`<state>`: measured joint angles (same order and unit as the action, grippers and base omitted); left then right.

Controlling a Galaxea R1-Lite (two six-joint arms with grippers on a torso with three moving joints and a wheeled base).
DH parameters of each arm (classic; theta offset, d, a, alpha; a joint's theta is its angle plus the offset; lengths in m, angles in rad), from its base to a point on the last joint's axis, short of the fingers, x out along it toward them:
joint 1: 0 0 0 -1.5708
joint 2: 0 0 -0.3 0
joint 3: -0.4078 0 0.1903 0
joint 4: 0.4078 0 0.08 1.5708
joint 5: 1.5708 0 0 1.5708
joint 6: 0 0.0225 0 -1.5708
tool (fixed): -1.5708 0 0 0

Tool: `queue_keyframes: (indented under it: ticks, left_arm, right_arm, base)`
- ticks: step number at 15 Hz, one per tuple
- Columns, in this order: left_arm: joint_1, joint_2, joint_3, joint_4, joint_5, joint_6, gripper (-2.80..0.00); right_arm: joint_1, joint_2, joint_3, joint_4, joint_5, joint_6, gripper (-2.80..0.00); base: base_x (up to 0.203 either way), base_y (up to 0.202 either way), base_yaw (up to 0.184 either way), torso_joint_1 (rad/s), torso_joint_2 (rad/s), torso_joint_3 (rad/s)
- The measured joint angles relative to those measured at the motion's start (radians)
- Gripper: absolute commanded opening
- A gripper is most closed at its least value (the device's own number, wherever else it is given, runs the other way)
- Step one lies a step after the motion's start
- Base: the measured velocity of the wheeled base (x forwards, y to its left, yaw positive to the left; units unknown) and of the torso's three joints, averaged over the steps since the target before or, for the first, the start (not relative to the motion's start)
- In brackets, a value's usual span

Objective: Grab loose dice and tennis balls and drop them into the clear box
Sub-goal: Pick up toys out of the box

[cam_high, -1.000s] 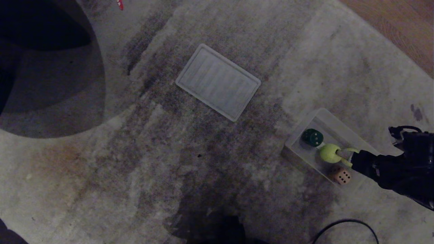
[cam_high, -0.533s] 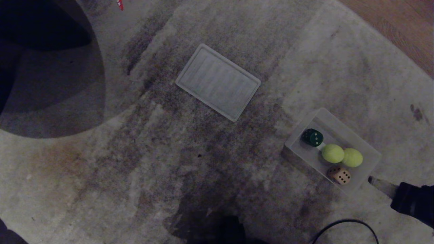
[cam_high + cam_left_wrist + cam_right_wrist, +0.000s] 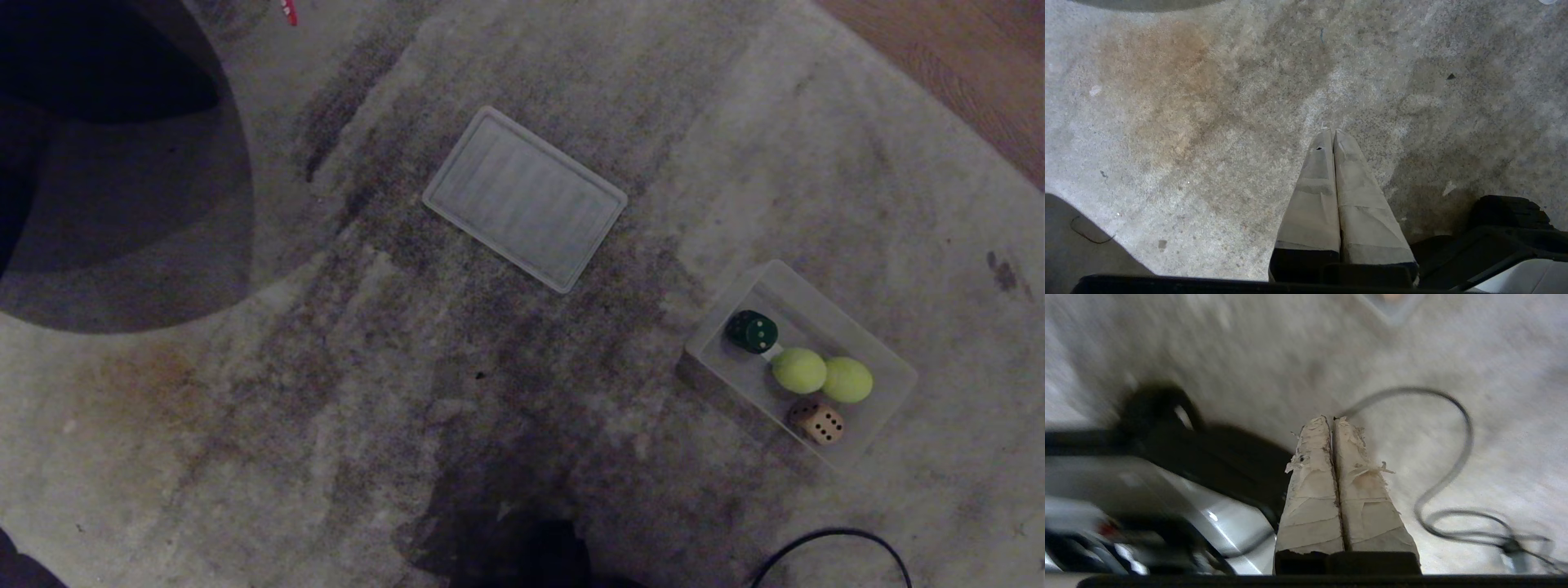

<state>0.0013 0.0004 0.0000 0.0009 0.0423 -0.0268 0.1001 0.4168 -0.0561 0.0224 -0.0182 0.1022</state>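
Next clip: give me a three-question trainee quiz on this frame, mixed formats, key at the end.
1. How many tennis balls lie in the clear box?
2. True or false: the tan die lies outside the box.
3. The ribbed clear panel lies: A) inside the box B) on the carpet, apart from the box C) on top of the box

Key: 1. Two, touching, beside the dark green die. 2. False. 3. B.

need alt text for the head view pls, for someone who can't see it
A clear box at the right of a stained grey carpet holds two tennis balls, a dark green die and a tan die. A flat ribbed clear panel lies apart near the middle. No robot arm shows.
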Motion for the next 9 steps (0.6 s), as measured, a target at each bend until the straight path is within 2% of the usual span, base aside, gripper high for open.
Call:
queue_keyframes:
  ticks: [1,9]
  left_arm:
    - [0.000,0.000,0.000,0.000,0.000,0.000,-2.80]
    - [0.000,0.000,0.000,0.000,0.001,0.000,-2.80]
  right_arm:
    - [-0.005,-0.046,0.018,0.028,-0.004,-0.014,-2.80]
    - [-0.072,-0.263,0.046,-0.006,-0.009,-0.015,-2.80]
  base:
    - [0.000,0.000,0.000,0.000,0.00,0.000]
    - [0.000,0.000,0.000,0.000,0.00,0.000]
